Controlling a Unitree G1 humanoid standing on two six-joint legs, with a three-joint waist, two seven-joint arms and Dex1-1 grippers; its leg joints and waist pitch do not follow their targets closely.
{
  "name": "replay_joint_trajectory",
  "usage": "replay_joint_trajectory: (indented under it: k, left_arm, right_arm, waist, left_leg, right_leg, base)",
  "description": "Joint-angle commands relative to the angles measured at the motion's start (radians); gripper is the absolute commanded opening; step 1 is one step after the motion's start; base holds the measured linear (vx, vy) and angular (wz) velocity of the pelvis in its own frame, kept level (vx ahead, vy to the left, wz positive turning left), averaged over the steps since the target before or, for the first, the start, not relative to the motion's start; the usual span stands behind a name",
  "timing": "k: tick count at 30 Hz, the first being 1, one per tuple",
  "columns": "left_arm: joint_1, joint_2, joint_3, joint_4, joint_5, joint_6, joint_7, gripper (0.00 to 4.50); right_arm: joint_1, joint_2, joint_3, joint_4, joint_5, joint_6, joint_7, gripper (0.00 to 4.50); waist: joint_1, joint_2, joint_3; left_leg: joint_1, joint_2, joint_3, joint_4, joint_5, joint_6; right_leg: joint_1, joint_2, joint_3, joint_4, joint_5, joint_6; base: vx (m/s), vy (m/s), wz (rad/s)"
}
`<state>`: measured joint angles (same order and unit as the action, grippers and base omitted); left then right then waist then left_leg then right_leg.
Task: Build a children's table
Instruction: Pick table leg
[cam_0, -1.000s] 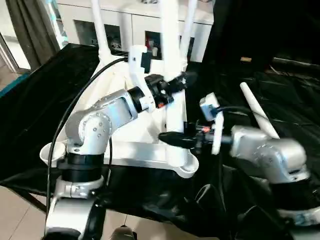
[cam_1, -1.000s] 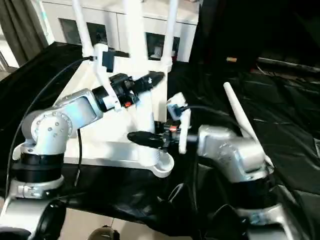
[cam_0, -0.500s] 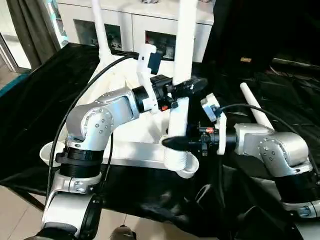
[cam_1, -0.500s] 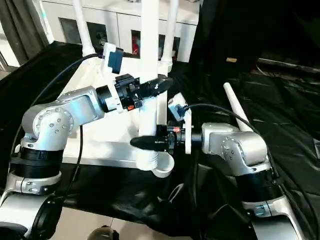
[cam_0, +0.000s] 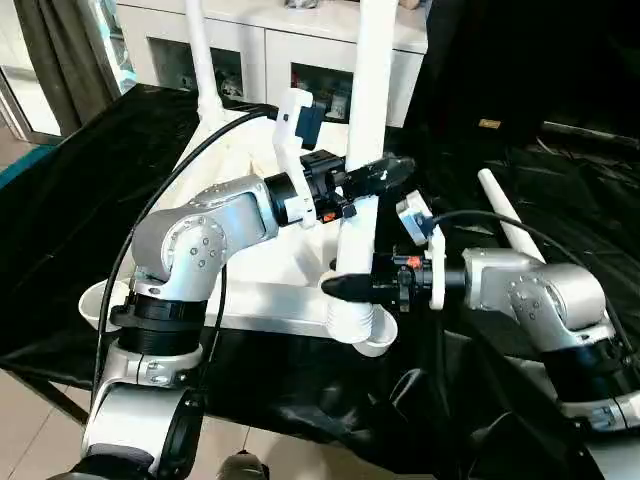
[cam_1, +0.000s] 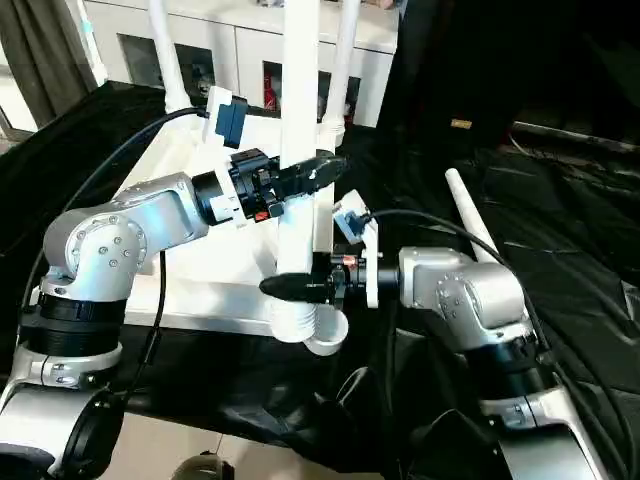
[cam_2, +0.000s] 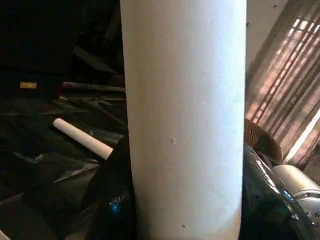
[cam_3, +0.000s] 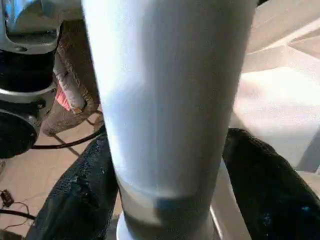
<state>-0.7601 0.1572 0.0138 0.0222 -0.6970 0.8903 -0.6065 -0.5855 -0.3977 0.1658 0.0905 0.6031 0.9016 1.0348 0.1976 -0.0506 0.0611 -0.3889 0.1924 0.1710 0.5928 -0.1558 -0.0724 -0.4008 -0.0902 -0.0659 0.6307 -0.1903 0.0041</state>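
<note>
Silver rounded forearms (cam_0: 200, 240), black joint rings, black cables, white wrist cam brackets (cam_0: 293, 120), black jaws.

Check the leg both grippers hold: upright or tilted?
Upright. The leg is held nearly vertical, its lower end out of the near corner socket, with the left gripper clamped higher up and the right gripper just above the socket.

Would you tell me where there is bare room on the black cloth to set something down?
Free: the black cloth left of the tabletop, and the stretch beyond the loose leg. Crowded: the near corner socket, where both grippers hold the upright leg.
</note>
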Motion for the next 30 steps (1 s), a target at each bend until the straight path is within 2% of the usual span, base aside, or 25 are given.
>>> replay_joint_trajectory:
  k: [1,15,16,20,22,25,27,28,30]
  left_arm:
    - [-0.032,0.006,-0.008,-0.008,-0.006,0.008,-0.011,1.84]
    - [-0.036,0.009,-0.004,-0.002,-0.003,0.005,-0.011,1.84]
    - [-0.034,0.006,-0.004,-0.007,-0.005,0.007,-0.010,1.84]
    - [-0.033,0.002,-0.005,-0.010,-0.007,0.009,-0.006,1.84]
    - [-0.032,0.000,-0.005,-0.012,-0.009,0.012,-0.005,1.84]
    - [-0.034,0.001,-0.005,-0.011,-0.010,0.014,-0.006,1.84]
    - [-0.035,0.002,-0.004,-0.011,-0.010,0.015,-0.006,1.84]
    - [-0.036,0.003,-0.004,-0.010,-0.010,0.016,-0.007,1.84]
    - [-0.039,0.004,-0.004,-0.006,-0.009,0.016,-0.010,1.84]
  right_arm:
    - [-0.012,-0.003,0.001,0.006,-0.007,-0.012,0.005,3.19]
    - [-0.001,0.004,0.009,0.010,-0.012,-0.014,0.008,3.19]
    - [0.002,0.006,0.009,0.009,-0.013,-0.013,0.007,3.02]
    - [0.005,0.009,0.009,0.007,-0.011,-0.010,0.005,2.82]
    - [0.007,0.013,0.008,0.007,-0.010,-0.008,0.002,2.47]
    - [0.009,0.017,0.005,0.008,-0.008,-0.007,-0.002,2.39]
    - [0.011,0.018,0.005,0.007,-0.008,-0.006,-0.003,2.22]
    - [0.012,0.019,0.004,0.007,-0.008,-0.006,-0.004,2.03]
    - [0.016,0.021,0.003,0.004,-0.007,-0.004,-0.006,1.96]
  waist:
    - [-0.002,-0.007,-0.078]
    - [-0.001,-0.005,-0.079]
    - [-0.001,-0.003,-0.079]
    - [-0.001,-0.002,-0.080]
    - [-0.001,-0.002,-0.080]
    - [-0.001,0.004,-0.080]
    - [-0.001,0.002,-0.080]
    - [-0.001,0.003,-0.080]
    - [-0.001,0.009,-0.081]
  left_leg:
    - [0.019,0.029,-0.005,-0.064,-0.154,-0.043]
    - [0.019,0.029,-0.006,-0.064,-0.157,-0.046]
    - [0.019,0.029,-0.006,-0.064,-0.158,-0.047]
    - [0.019,0.029,-0.007,-0.065,-0.160,-0.047]
    - [0.018,0.029,-0.007,-0.065,-0.162,-0.049]
    - [0.020,0.029,-0.008,-0.065,-0.168,-0.051]
    - [0.020,0.029,-0.007,-0.065,-0.172,-0.053]
    - [0.021,0.029,-0.007,-0.065,-0.174,-0.054]
    - [0.021,0.029,-0.009,-0.065,-0.176,-0.056]
  right_leg:
    - [0.051,-0.054,0.039,-0.070,-0.152,-0.140]
    - [0.052,-0.054,0.039,-0.068,-0.139,-0.145]
    - [0.052,-0.053,0.039,-0.068,-0.137,-0.146]
    - [0.052,-0.054,0.038,-0.067,-0.133,-0.150]
    - [0.053,-0.054,0.039,-0.067,-0.128,-0.151]
    - [0.052,-0.054,0.038,-0.066,-0.126,-0.153]
    - [0.052,-0.053,0.038,-0.067,-0.123,-0.154]
    - [0.052,-0.053,0.039,-0.067,-0.122,-0.155]
    - [0.052,-0.053,0.038,-0.066,-0.113,-0.157]
  base:
    - [0.000,0.000,0.00]
    - [0.000,0.000,0.00]
    - [0.000,0.000,0.00]
    - [0.000,0.000,0.00]
    - [0.000,0.000,0.00]
    - [0.000,0.000,0.00]
    - [0.000,0.000,0.00]
    - [0.000,0.000,0.00]
    - [0.000,0.000,0.00]
